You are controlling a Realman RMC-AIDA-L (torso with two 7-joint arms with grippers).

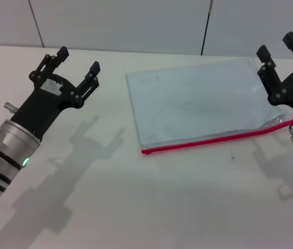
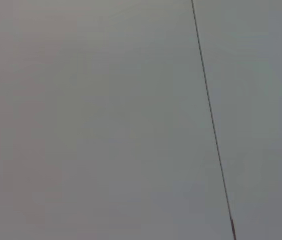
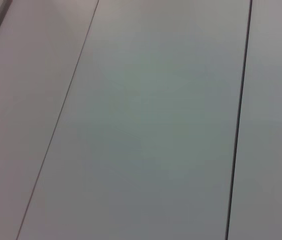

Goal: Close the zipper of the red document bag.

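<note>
The red document bag (image 1: pixel 198 101) lies flat on the white table, a pale translucent pouch right of centre in the head view. Its zipper (image 1: pixel 213 138) runs as a thin red strip along the near long edge, from the left corner to the right end, where the edge looks lifted and gaping. My left gripper (image 1: pixel 76 63) hovers open above the table to the bag's left, well apart from it. My right gripper (image 1: pixel 277 45) is open above the bag's right end, beside the zipper's far end. Both wrist views show only grey wall panels.
The white table (image 1: pixel 136 197) stretches around the bag. Grey wall panels (image 1: pixel 120 23) with dark seams stand behind the table's far edge.
</note>
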